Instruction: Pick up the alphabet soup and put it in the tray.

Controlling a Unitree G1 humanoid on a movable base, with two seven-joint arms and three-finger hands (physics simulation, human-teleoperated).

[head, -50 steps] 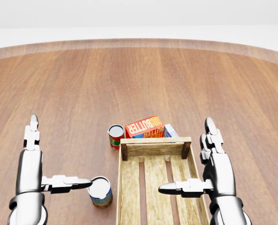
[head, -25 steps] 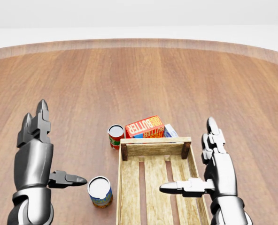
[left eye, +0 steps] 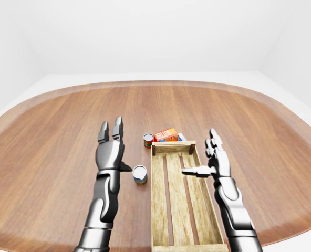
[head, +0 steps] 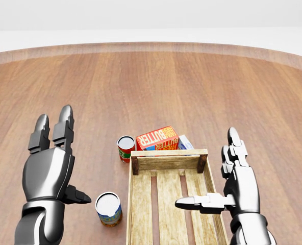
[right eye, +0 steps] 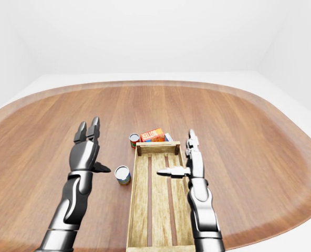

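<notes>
Soup can stands upright just right of the left hand, fingers apart, nearer than right hand, also spread.

White walls — oval wooden table

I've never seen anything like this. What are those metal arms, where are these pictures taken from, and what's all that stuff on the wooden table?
These are simulator renders from cameras on a humanoid robot's head, looking out over its own arms: one head view and two eye views showing nearly the same scene. The metal arms end in three-finger hands. The left hand is open beside a blue-labelled can; the right hand is open above the wooden tray. Neither holds anything. On the round wooden table a red-labelled can and an orange butter box lie past the tray's far end, with a smaller box partly hidden behind it. The tray's slats look bare.
</notes>
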